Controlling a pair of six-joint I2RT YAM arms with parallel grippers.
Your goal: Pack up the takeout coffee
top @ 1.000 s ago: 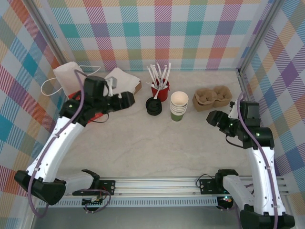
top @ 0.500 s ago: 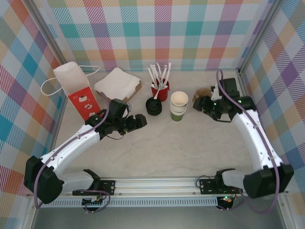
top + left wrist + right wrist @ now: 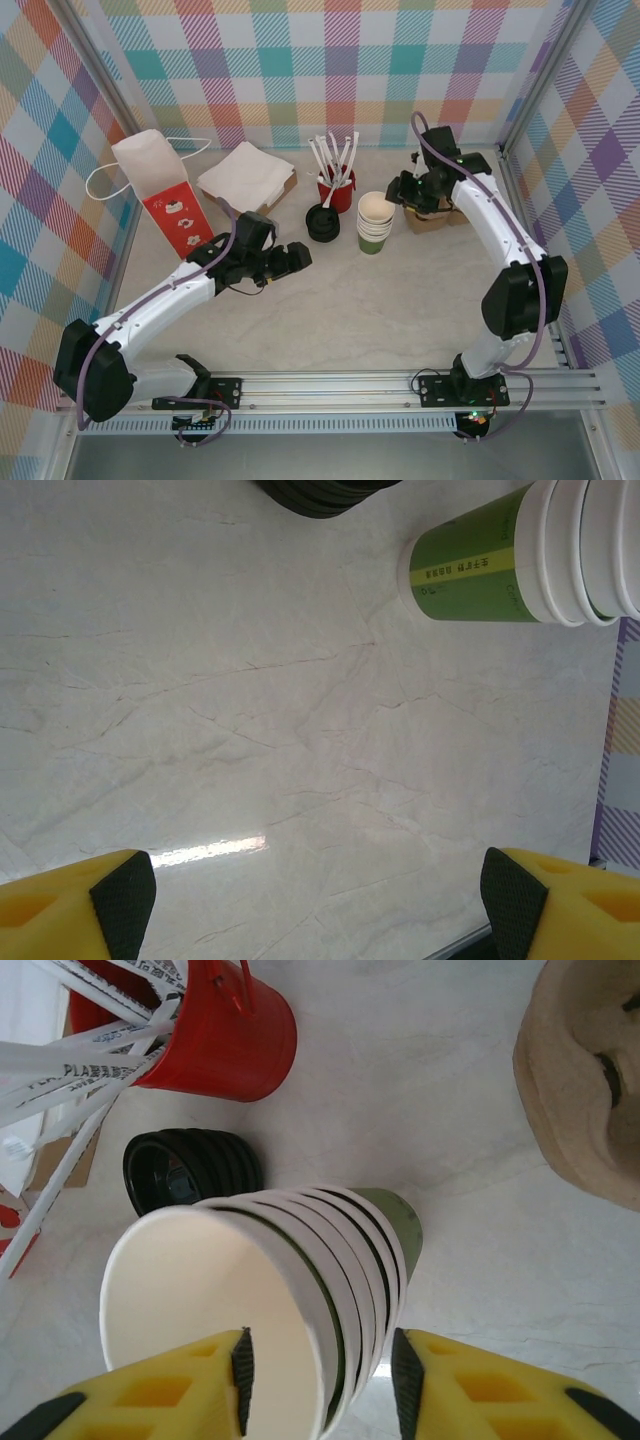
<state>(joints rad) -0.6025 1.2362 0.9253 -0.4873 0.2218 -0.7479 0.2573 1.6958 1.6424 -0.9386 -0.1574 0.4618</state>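
End effector (image 3: 320,1372) seemingly straddles cup rims (image 3: 362,1258).

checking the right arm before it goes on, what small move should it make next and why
Probably close the right gripper on the top cup's wall: its fingers straddle the rims of the green cup stack, one apparently inside, one outside, seemingly not yet pinching.

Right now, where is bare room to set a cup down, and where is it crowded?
Free: the wide table strip between the cup stack and the near rail, right of the left gripper. Crowded: the back row: paper bag, napkins, red cup, black lids, carrier, with the right gripper there.
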